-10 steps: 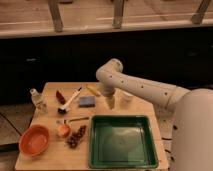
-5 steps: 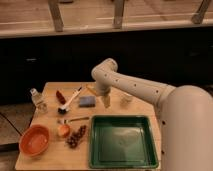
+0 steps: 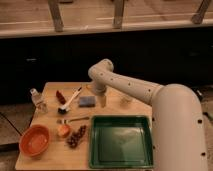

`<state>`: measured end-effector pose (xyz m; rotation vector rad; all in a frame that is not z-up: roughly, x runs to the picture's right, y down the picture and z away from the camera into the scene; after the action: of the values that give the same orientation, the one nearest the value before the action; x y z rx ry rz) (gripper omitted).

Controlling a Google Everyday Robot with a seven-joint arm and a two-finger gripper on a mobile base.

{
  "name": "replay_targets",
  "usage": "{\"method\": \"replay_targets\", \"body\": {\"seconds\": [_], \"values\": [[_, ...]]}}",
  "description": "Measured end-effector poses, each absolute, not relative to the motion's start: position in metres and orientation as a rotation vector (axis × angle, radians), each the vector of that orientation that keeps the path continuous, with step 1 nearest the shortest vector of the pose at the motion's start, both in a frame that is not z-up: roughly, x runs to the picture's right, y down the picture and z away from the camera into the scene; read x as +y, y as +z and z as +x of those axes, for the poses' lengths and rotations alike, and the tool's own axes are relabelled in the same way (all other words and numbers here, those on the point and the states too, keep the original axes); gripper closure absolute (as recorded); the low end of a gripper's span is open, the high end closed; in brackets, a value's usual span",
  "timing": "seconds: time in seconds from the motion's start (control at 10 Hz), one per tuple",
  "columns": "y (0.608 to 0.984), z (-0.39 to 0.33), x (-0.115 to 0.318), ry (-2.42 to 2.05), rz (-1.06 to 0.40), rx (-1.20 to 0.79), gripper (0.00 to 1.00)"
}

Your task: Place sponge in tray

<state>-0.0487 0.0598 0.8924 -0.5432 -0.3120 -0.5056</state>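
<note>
Approach step in hand: the gripper [image 3: 102, 101], released and empty, hangs just beside the sponge [image 3: 86, 101], which lies on the table [image 3: 52, 160] behind the tray [image 3: 120, 142]; the next move should straddle the sponge and close.

On table [image 3: 56, 159]: sponge [image 3: 86, 101] behind tray [image 3: 121, 119] (tray front right); gripper [image 3: 102, 100] hangs just right of sponge; brush [image 3: 70, 101] left of sponge; bowl [image 3: 35, 141] front left.
</note>
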Motion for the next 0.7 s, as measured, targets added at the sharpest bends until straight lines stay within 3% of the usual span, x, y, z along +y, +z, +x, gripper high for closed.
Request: {"method": "replay_targets", "body": {"seconds": [0.7], "values": [[0.926, -0.060, 0.069, -0.484, -0.576, -0.345, 0.20]]}}
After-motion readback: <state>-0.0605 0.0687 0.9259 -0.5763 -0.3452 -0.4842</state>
